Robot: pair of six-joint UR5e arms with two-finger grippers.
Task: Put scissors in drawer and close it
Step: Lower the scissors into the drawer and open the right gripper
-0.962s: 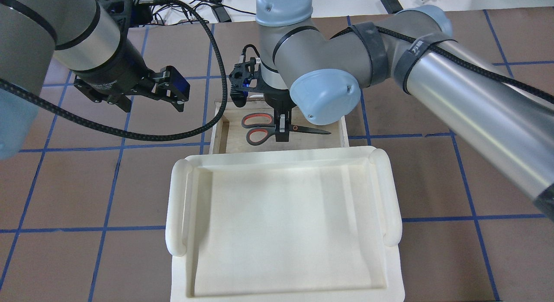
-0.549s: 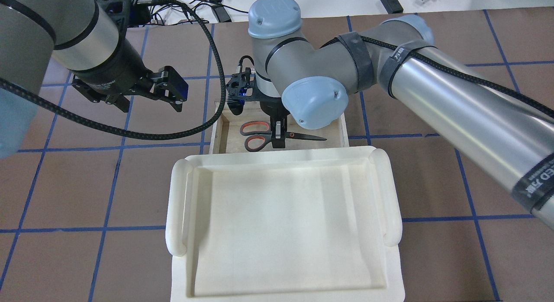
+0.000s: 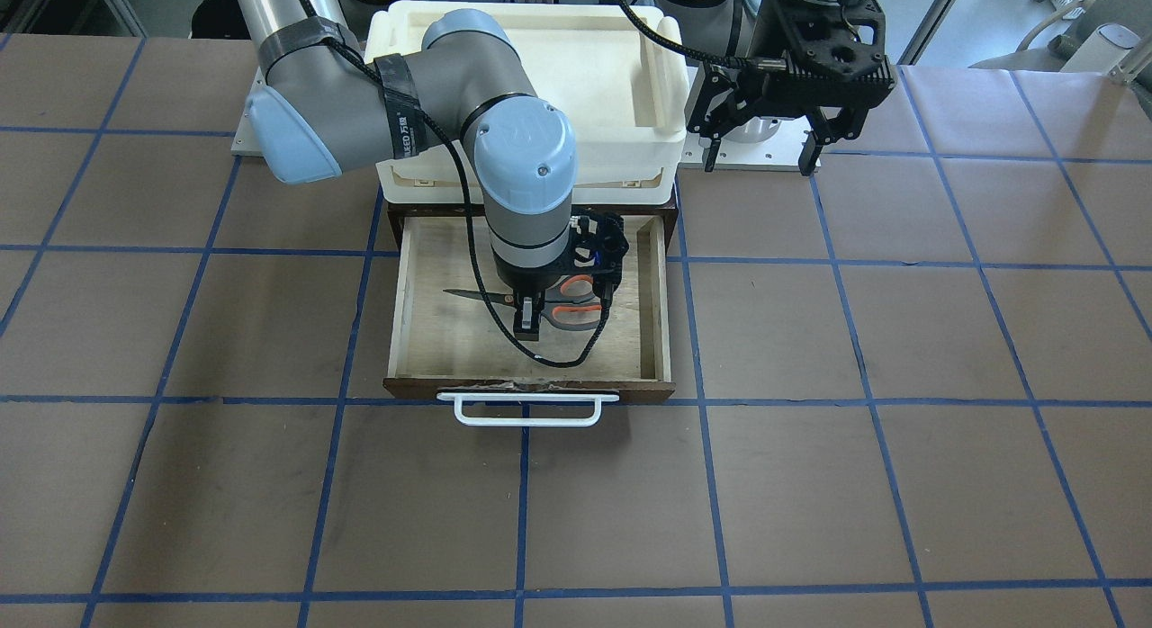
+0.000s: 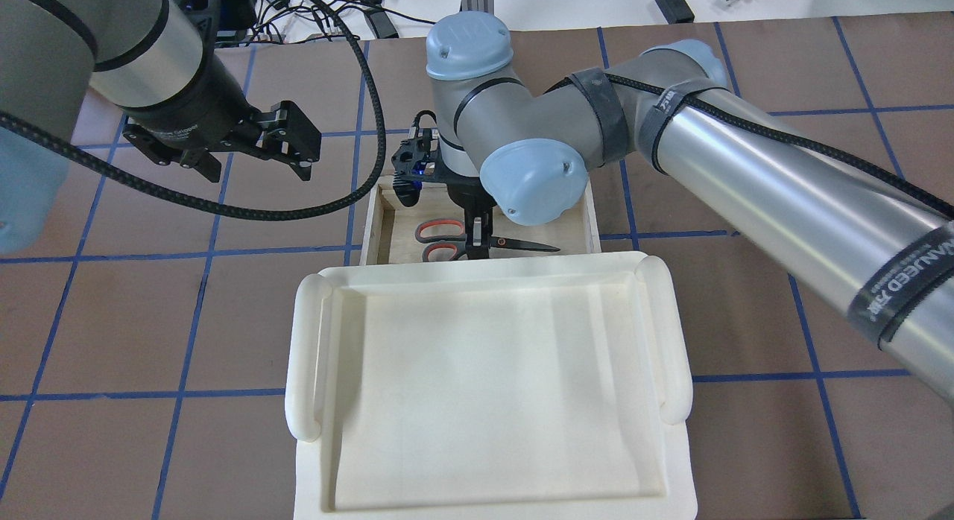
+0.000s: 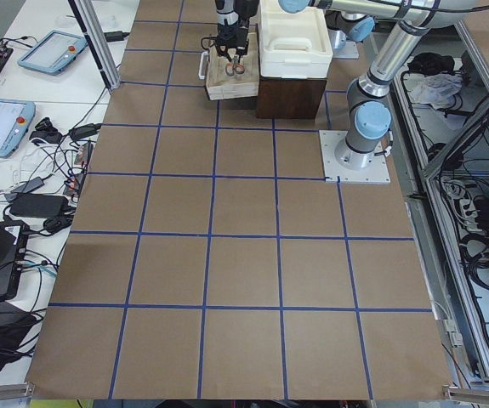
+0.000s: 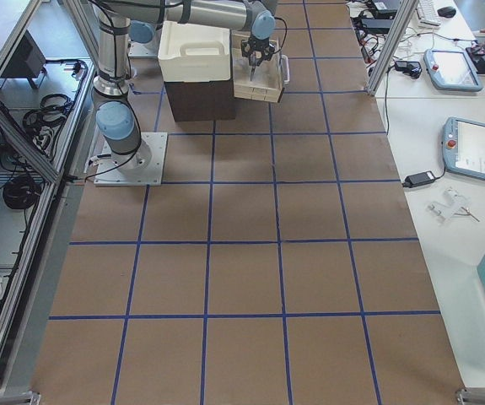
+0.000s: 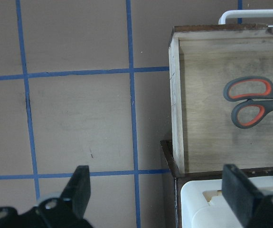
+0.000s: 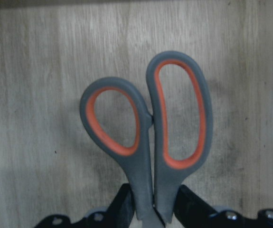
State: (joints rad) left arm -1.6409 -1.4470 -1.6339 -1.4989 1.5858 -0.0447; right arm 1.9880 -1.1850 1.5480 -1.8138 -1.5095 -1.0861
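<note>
The scissors (image 3: 576, 306), with grey handles and orange-red inner loops, are inside the open wooden drawer (image 3: 662, 313). My right gripper (image 3: 525, 327) is shut on them near the pivot and holds them level, close over the drawer floor. They also show in the overhead view (image 4: 441, 241), the right wrist view (image 8: 148, 123) and the left wrist view (image 7: 248, 102). I cannot tell whether they touch the floor. The drawer's white bar handle (image 3: 528, 412) faces away from me. My left gripper (image 4: 257, 162) is open and empty, beside the drawer on my left, above the table.
A white plastic bin (image 4: 305, 356) sits on top of the dark cabinet behind the drawer and hides the drawer's rear part in the overhead view. The brown table with blue grid lines (image 3: 810, 484) lies around it. Cables and devices lie beyond the table's far edge (image 4: 373, 13).
My right gripper has carried the scissors lower. My left gripper has hardly moved, still open.
</note>
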